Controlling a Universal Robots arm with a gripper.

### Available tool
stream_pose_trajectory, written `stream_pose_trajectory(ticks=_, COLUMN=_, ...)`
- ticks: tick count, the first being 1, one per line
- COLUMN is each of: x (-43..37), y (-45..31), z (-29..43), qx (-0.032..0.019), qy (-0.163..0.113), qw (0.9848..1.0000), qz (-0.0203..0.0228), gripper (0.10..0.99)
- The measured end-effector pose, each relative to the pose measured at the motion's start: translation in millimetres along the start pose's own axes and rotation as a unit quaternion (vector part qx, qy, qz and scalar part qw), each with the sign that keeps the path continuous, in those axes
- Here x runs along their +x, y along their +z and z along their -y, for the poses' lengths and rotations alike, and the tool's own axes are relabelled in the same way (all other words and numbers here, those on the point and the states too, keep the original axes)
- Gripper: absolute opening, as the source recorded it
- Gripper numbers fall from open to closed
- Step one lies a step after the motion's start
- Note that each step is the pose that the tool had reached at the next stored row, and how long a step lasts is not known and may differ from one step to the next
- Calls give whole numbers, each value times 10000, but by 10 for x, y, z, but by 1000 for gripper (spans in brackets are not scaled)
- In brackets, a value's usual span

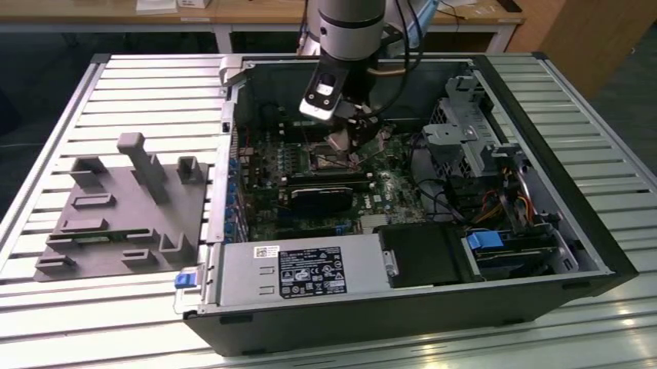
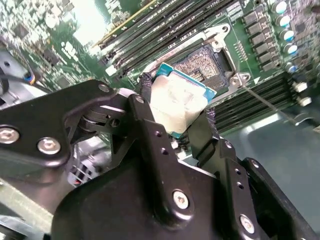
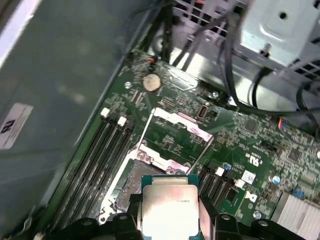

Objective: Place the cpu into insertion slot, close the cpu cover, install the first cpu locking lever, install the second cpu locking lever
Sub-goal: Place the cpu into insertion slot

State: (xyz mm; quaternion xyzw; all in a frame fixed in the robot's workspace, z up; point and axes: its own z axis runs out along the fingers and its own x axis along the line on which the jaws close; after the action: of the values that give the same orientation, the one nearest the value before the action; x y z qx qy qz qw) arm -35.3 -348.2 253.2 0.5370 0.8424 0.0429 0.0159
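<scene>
Silver-grey metal is gleaming between the black jaws, which are pinching the cpu (image 2: 176, 102) by two opposite edges, its green rim peeking out at the corners. The arm (image 1: 349, 31) is reaching down into the open case (image 1: 411, 323), which is lying on its side on the slatted table (image 1: 154, 92).

The cpu is hanging over one edge of the slot (image 2: 209, 61), tilted in the second wrist view and not seated. The slot's dark middle is lying bare. In the first wrist view the cover (image 3: 176, 134) is swung back from the slot, tilted up above the green board (image 3: 250, 145). Long black memory slots (image 3: 92, 160) are running alongside.

At the exterior view's left, a grey fixture (image 1: 113, 207) is sitting on the table just beside the case.
</scene>
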Motion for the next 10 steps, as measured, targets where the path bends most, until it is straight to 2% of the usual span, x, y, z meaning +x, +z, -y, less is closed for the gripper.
stream_pose_trajectory(ticks=5, x=-1, y=34, z=3, qx=-9, qy=456, qw=9990, qz=41, gripper=533)
stream_pose_trajectory(ticks=10, x=-1, y=67, z=6, qx=-18, qy=908, qw=9958, qz=81, gripper=533)
